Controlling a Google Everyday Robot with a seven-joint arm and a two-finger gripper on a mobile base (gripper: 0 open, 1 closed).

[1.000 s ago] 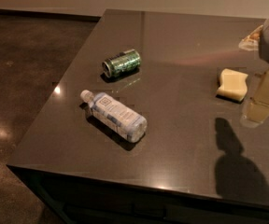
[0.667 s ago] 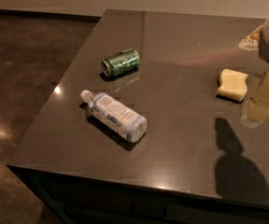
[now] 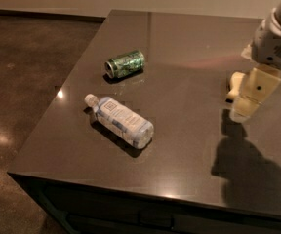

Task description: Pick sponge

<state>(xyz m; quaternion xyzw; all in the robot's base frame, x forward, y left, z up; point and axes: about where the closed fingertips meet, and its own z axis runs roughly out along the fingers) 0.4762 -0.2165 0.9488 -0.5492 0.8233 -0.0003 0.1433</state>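
End effector (image 3: 245,106): low over counter (image 3: 189,150), open and empty | sponge (image 3: 235,84): partly hidden just behind it | green can (image 3: 125,63), plastic bottle (image 3: 121,121): lying well apart.

- Table (image 3: 189,48): dark, glossy top, light glints along its left edge.
- Green can (image 3: 125,63): lies on its side, left part of the top, end facing left.
- Clear bottle (image 3: 121,121): lies on its side, white cap toward far left, nearer the front than the can, apart from it.
- Dark shadow (image 3: 252,169): on the top, right front, below the gripper (image 3: 240,112).
- Floor (image 3: 23,82): brown, polished.
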